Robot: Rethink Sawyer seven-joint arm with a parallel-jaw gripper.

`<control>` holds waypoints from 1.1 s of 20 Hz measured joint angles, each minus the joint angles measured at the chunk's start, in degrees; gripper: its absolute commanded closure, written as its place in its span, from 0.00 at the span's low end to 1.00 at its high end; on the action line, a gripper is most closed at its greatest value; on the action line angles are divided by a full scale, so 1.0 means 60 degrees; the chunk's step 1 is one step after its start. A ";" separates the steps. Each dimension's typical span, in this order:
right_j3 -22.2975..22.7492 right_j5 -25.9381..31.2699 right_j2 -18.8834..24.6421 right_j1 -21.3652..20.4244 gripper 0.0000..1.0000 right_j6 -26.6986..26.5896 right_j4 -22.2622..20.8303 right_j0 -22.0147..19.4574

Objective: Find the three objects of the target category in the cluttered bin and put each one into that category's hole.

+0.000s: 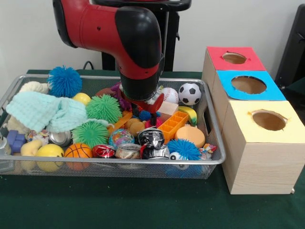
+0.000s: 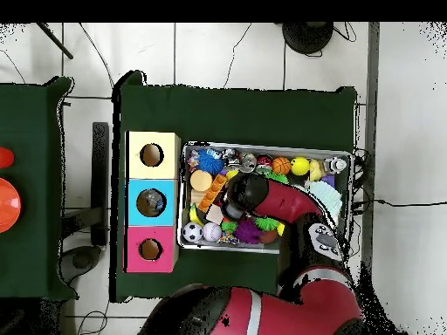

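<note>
The wire mesh bin [image 1: 95, 170] is packed with toys, balls and cans. My gripper [image 1: 150, 112] is low in the middle of the bin, just above a small blue spiky toy [image 1: 145, 115] and beside an orange ridged block [image 1: 173, 125]. The arm's wide black and red wrist hides much of it. In the overhead view the gripper [image 2: 234, 202] is at the bin's [image 2: 262, 146] left half. Three wooden boxes stand beside the bin, each with a round hole: red top [image 1: 235, 58], blue top [image 1: 249, 85], yellow top [image 1: 269, 120].
In the bin are a soccer ball [image 1: 190, 93], a baseball [image 1: 170, 95], green spiky balls [image 1: 103, 108], a blue spiky ball [image 1: 65, 81], a mint cloth [image 1: 45, 110], a basketball [image 1: 78, 150], crushed cans [image 1: 151, 137] and an orange disc [image 1: 189, 135].
</note>
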 measured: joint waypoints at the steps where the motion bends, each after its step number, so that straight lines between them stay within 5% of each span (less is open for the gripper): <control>1: -0.0015 0.0002 -0.0025 0.0010 0.00 0.0000 0.0002 0.0021; 10: -0.0295 0.0069 -0.0396 0.0163 0.00 0.0004 0.0010 0.0288; 22: -0.1536 -0.0059 -0.2844 0.1324 0.00 0.1151 0.0010 0.2388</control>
